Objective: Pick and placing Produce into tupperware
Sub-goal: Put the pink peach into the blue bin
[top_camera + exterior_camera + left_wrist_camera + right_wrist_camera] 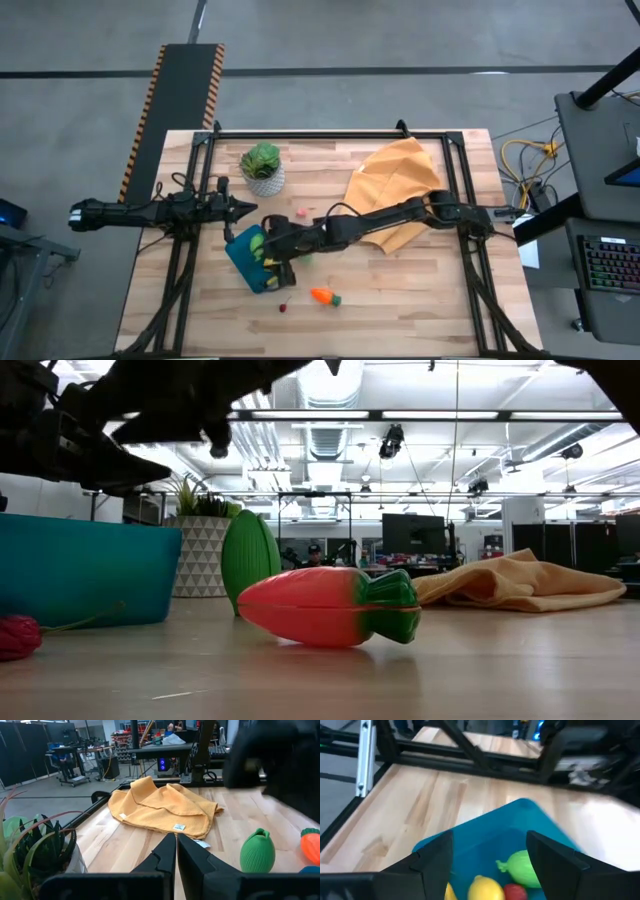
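Teal tupperware (247, 258) serves as our landmark: we find green, yellow and red produce (520, 868) already inside it, while the carrot (322, 295) lies outside, just beside its near corner. We judge the right gripper (490, 852) poised directly above the container, fingers parted and empty. Left gripper (176, 851) waits beyond the container's far side, fingers closed, holding nothing.

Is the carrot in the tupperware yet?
No, the carrot lies on the bare table, apart from the tupperware.
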Controlling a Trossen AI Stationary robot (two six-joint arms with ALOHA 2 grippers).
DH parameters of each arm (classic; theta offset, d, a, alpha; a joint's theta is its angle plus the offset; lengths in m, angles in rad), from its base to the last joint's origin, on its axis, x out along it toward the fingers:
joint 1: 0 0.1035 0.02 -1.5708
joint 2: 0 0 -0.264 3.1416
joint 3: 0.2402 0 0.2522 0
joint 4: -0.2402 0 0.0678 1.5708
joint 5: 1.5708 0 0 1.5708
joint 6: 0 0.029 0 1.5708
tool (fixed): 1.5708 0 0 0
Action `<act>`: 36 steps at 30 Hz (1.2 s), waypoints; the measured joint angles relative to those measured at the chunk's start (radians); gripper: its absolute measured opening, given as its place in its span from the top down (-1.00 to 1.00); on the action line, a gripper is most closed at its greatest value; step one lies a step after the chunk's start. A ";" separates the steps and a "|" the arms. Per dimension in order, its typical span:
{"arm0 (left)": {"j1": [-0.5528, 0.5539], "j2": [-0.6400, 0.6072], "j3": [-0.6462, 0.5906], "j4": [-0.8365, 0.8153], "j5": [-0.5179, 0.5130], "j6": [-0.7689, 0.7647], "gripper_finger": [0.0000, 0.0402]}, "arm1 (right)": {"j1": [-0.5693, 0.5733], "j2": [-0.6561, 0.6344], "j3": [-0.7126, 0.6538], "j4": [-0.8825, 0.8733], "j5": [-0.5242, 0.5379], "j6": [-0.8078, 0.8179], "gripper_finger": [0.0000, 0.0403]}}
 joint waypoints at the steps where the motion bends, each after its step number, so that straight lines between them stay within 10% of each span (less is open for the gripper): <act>1: 0.000 0.000 0.000 0.000 0.000 0.000 1.00 | -0.001 -0.011 -0.004 -0.007 0.014 -0.012 -0.19; 20: 0.000 0.000 0.000 -0.005 0.000 0.000 1.00 | -0.094 -0.175 -0.070 -0.205 0.122 -0.083 -0.18; 36: 0.000 0.003 0.000 -0.007 0.001 -0.002 1.00 | -0.147 -0.469 -0.656 0.430 0.078 -0.050 -0.14</act>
